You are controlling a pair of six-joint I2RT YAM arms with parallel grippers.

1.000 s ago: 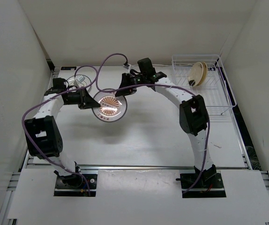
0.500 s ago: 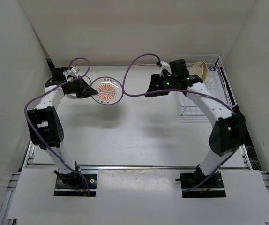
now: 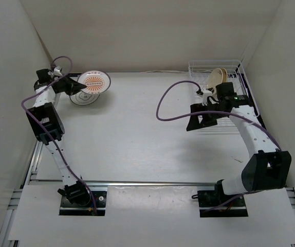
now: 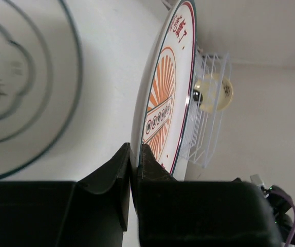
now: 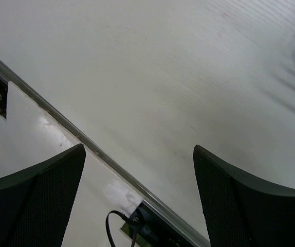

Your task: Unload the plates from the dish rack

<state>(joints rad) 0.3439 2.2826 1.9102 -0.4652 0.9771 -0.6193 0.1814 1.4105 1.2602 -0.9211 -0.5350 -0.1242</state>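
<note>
The left tool is clamped on the sunburst plate by its rim, over a ringed plate already on the worktop. The right tool, jaws apart and empty, hovers beside the dish rack. A tan plate there is not yet unloaded.

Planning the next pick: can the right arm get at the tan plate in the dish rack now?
Probably yes. The right gripper is open, empty and beside the dish rack; nothing covers the tan plate standing in it. It faces away, though, so it must turn first.
</note>
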